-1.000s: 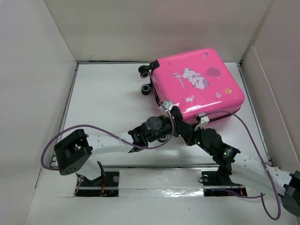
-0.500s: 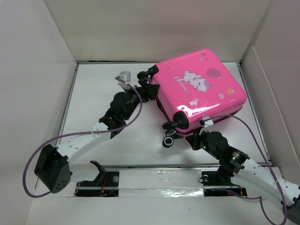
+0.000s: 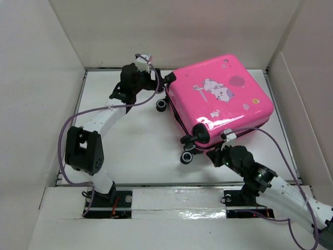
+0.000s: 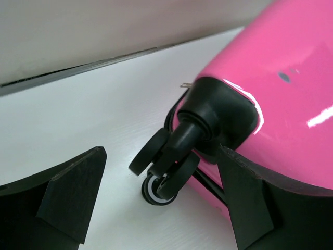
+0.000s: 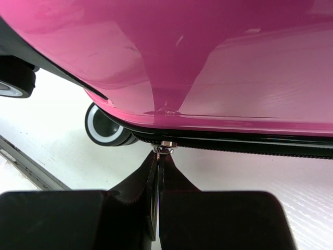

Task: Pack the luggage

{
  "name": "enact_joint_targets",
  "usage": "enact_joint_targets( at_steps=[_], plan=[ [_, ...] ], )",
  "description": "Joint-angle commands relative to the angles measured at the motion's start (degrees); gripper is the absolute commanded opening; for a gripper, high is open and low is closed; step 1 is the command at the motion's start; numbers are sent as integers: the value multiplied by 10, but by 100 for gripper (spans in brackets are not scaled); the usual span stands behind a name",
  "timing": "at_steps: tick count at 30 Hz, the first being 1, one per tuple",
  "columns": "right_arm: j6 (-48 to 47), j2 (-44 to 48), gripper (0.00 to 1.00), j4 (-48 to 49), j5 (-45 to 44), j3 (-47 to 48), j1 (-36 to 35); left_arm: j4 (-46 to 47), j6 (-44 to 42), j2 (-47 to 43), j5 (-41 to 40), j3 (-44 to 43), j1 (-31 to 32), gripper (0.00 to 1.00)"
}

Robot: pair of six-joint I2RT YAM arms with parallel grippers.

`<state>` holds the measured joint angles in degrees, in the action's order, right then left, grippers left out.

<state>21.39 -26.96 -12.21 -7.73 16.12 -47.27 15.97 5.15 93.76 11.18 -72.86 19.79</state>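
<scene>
The luggage (image 3: 221, 96) lies flat on the white table (image 3: 130, 135), in the far right part, printed shell up and lid down. The cartoon print (image 3: 216, 88) is small from above and hard to read. Its wheels point left and near.

The left arm reaches to the far side. The left gripper (image 3: 158, 86) sits at the case's far left corner with its jaws spread wide and nothing held. On the left wrist view the two dark fingers (image 4: 73, 192) frame a black corner caster (image 4: 166, 166). The left finger stands apart from it on bare table. The right finger overlaps the pink shell low in the picture, and whether it touches cannot be told. Both fingers are cut off by the bottom edge, and the twin wheels sit partly behind their own black housing.

At the near edge, the right gripper (image 5: 158, 172) is pressed closed on the zipper pull (image 5: 165, 148), a thin silver tab running down between its fingers. The black zipper (image 5: 250, 145) runs right from there under the pink rim and out of the picture, so how far round it is done up cannot be seen. From above the seam shows along the case's left and near edges, and the right fingertips are lost beneath the near corner. A white-rimmed wheel (image 5: 106, 127) sits just left of the pull, half tucked under the shell. Another wheel (image 5: 15, 83) is cut off at the left edge. Nothing of the inside shows
</scene>
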Motion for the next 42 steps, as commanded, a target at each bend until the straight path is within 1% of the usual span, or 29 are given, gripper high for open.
enact_joint_targets(
  at_steps=[1,4,7,11,13,16,17,18,19,22,23,25,26,27,28,29,30,31,32,33,34,35,36,37,38,39,40,41,42],
  plan=[
    [-9,22,0,51,57,39,-5,-105,-125,21,112,-97,2,87],
    [-10,24,0,49,63,39,-5,-181,-155,76,120,-164,2,87],
    [-9,27,0,47,68,38,-5,-218,-175,118,116,-206,2,87],
    [-8,31,0,47,66,37,0,-253,-199,156,114,-248,2,82],
    [-8,28,0,47,65,37,0,-285,-211,165,119,-271,2,79],
    [-9,20,0,50,62,39,0,-315,-232,174,122,-287,7,74],
    [-9,18,0,50,61,39,0,-320,-234,176,123,-289,7,68],
    [-9,16,0,50,61,39,0,-323,-237,177,121,-289,7,65],
    [-10,14,0,51,60,40,0,-321,-236,175,121,-285,7,65],
    [-8,16,0,49,60,40,0,-310,-227,178,141,-282,-5,58],
    [-8,16,0,49,59,40,0,-312,-226,192,140,-287,-5,47],
    [-6,20,0,46,60,39,0,-320,-219,208,140,-308,-5,32],
    [-6,23,0,46,58,39,0,-318,-214,218,139,-312,-5,13],
    [-6,24,0,45,56,39,0,-305,-206,219,131,-312,-5,4],
    [-5,25,0,44,49,39,0,-280,-189,213,114,-304,-5,0],
    [-3,27,0,44,45,40,0,-280,-177,206,114,-293,-5,0],
    [0,28,0,43,40,41,0,-239,-163,195,99,-275,-5,0],
    [1,29,0,45,36,44,0,-212,-148,182,91,-231,-11,0],
    [0,29,0,49,36,47,7,-185,-111,154,83,-205,-11,0],
    [-2,24,0,59,39,51,7,-121,-89,138,60,-175,-16,0],
    [-6,19,0,65,45,63,22,-91,-69,125,48,-116,-16,0],
    [-9,14,0,68,47,71,29,-68,-54,102,33,-88,-16,0],
    [-13,0,0,68,47,80,38,-26,-6,91,1,-59,-16,0],
    [-27,-7,0,66,50,90,59,-2,15,79,-14,5,-16,0],
    [-35,-13,0,63,54,109,73,23,35,51,-31,41,-16,0],
    [-41,-19,0,60,60,118,88,77,80,35,-50,80,-16,0],
    [-52,-30,0,62,75,124,106,106,100,19,-58,157,-16,0],
    [-57,-35,0,67,101,131,143,130,119,-13,-68,189,-16,0],
    [-59,-43,0,80,119,134,163,161,137,-30,-89,219,-16,0]
  ],
)
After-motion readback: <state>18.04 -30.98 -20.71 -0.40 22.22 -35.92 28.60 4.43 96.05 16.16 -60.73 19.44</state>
